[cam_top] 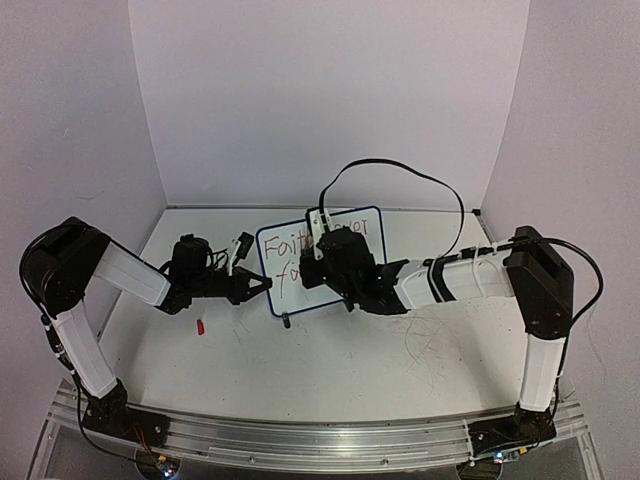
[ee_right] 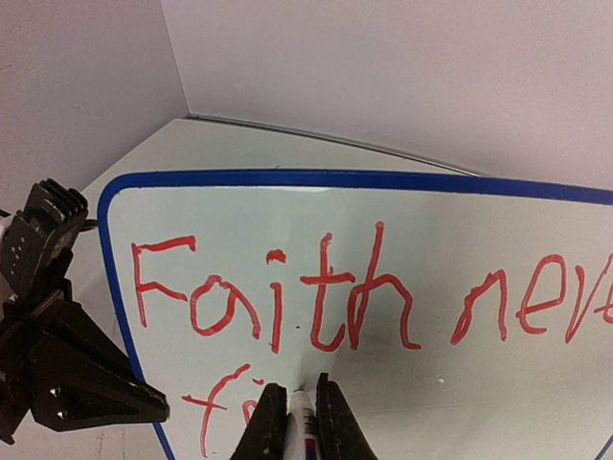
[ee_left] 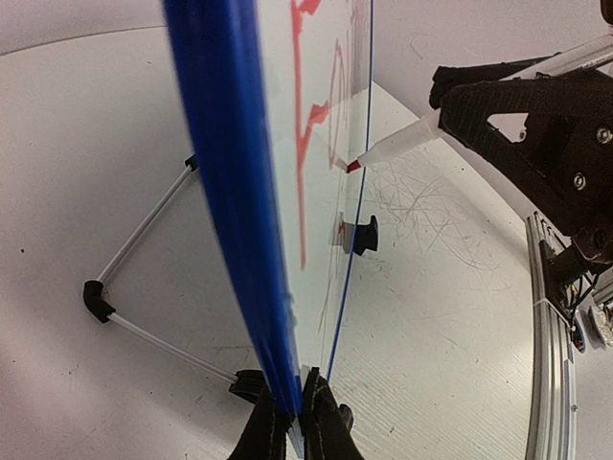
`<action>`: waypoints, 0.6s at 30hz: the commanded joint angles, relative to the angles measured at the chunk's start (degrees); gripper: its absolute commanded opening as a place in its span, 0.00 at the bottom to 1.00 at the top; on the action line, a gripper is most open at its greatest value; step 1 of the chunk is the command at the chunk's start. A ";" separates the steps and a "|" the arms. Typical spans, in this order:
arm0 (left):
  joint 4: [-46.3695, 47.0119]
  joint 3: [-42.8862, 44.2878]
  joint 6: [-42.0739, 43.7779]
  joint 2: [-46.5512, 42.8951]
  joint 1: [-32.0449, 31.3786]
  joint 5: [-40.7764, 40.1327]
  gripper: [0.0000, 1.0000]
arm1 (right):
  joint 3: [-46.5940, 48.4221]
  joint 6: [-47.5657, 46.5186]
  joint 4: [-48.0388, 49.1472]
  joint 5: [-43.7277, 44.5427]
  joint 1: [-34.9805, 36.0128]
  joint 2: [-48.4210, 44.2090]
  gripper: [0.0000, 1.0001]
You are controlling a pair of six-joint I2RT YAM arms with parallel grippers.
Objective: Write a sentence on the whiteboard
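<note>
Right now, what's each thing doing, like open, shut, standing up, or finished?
whiteboard: standing upright, gripped at its edge.
sentence: unfinished, second line only started.
marker: uncapped, tip touching the board.
left claw: shut on the whiteboard.
right claw: shut on the marker.
small red piece: lying loose, left of the board.

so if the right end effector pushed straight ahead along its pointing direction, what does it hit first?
The whiteboard. The marker held by the right end effector leads, and its tip looks already on the board face, at the second line of the sentence; no free travel.
</note>
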 commanded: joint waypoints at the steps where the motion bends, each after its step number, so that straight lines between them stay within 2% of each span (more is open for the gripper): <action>1: -3.24 0.70 3.42 -0.17 0.09 -4.19 0.00 | -2.72 0.10 3.72 -0.83 0.29 -3.90 0.00; 7: -3.27 0.67 3.49 -0.40 0.10 -4.35 0.00 | -7.10 1.57 4.85 -3.11 0.42 -7.44 0.00; 18: -3.35 0.47 3.52 -0.58 0.10 -4.39 0.00 | -2.37 1.14 4.75 -1.14 0.42 -2.21 0.00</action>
